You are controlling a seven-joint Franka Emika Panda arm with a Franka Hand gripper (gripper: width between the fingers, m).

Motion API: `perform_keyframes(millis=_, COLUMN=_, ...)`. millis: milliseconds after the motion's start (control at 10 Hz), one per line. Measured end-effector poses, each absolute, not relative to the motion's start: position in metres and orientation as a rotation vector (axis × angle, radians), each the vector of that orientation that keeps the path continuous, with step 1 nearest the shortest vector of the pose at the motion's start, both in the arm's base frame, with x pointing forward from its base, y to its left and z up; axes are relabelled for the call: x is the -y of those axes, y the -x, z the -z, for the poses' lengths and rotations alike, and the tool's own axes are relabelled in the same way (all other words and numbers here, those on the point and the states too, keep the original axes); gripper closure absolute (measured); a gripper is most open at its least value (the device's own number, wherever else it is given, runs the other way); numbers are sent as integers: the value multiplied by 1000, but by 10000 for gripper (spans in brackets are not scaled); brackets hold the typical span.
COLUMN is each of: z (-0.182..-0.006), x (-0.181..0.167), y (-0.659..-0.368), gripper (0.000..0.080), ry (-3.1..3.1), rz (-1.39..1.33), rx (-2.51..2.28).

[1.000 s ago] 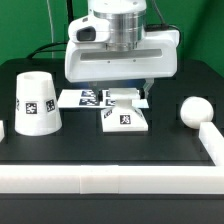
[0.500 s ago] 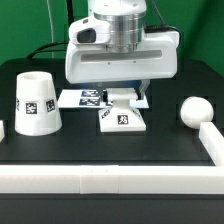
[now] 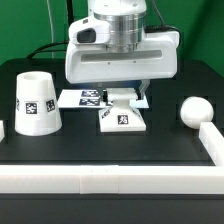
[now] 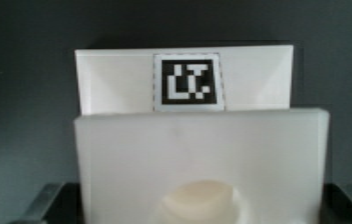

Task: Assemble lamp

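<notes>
The raised square lamp base point(image 3: 124, 118) stands on the black table, a tag on its near side, in the middle of the exterior view. My gripper point(image 3: 126, 93) hangs low over its top. In the wrist view the base point(image 4: 191, 90) fills the picture, with its round socket point(image 4: 203, 196) close below. My gripper point(image 4: 194, 206) is closed on the base, with a dark finger against each side of it. The tapered shade point(image 3: 35, 102) stands at the exterior view's left. The ball-headed bulb point(image 3: 194, 110) lies at its right.
The marker board point(image 3: 82, 98) lies flat behind the base, partly under the gripper. A white wall point(image 3: 110, 178) runs along the table's near edge and turns up the exterior view's right side point(image 3: 212, 137).
</notes>
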State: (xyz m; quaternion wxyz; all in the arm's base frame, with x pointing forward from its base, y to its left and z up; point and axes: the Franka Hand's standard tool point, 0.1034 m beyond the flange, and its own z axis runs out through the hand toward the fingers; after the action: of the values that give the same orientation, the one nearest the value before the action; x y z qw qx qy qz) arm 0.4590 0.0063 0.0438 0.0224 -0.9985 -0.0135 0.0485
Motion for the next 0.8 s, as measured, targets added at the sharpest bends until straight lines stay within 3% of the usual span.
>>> perform_keyframes(millis=800, z=-46, x=-44, y=-559, gripper=265, ry=3078, rz=-1, rx=96)
